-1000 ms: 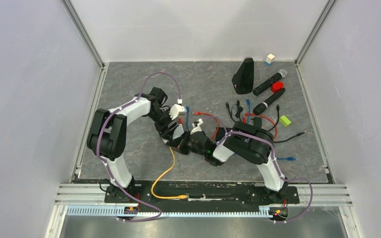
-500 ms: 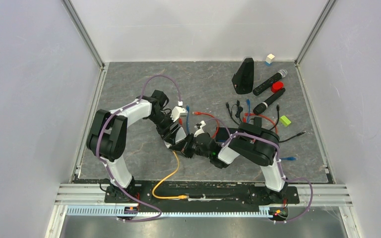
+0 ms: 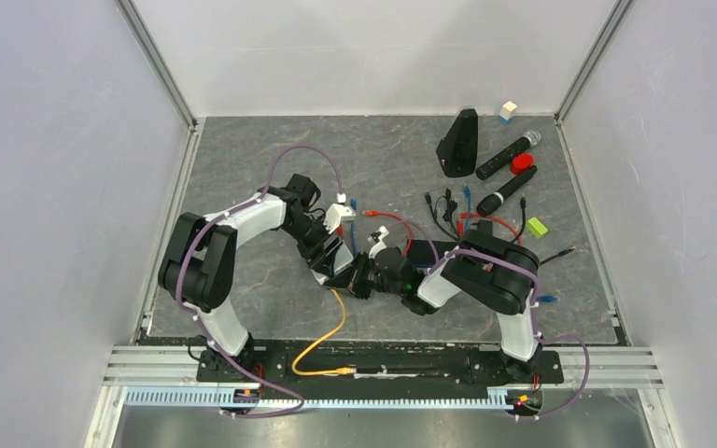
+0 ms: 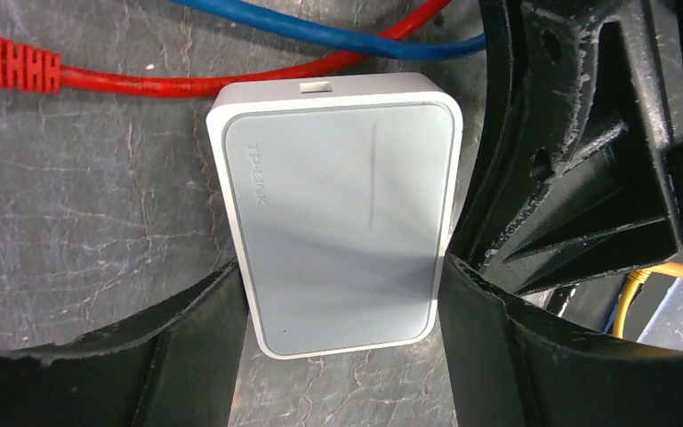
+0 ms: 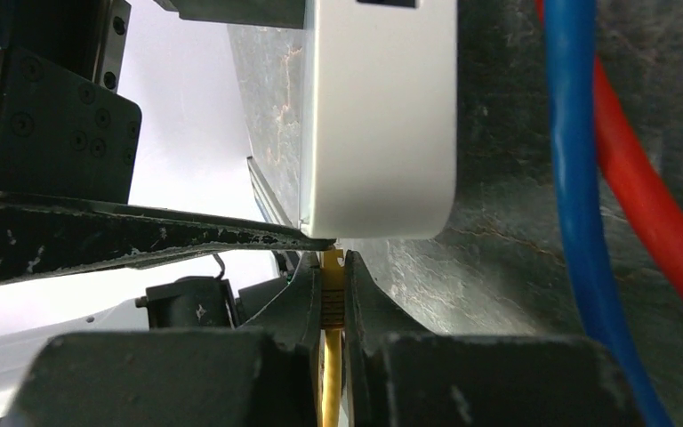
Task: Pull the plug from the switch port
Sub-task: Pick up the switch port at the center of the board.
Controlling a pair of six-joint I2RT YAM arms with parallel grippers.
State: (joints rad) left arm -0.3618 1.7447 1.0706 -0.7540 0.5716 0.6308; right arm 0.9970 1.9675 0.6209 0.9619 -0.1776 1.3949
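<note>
A white TP-Link switch is held tilted above the grey mat. My left gripper is shut on it, one black finger on each long side; in the top view this gripper is at mid table. The switch also shows in the right wrist view. My right gripper is shut on the yellow plug, whose tip meets the switch's near edge. In the top view the right gripper sits right beside the left one. The yellow cable trails to the table's front edge.
A red cable and a blue cable lie just beyond the switch. At the back right are two microphones, a black stand, a red cap, a green block, a white cube and loose black cables.
Both wrists, joined at the switch, have shifted slightly to the right. The right arm's elbow has moved right, and the yellow cable's upper end followed.
</note>
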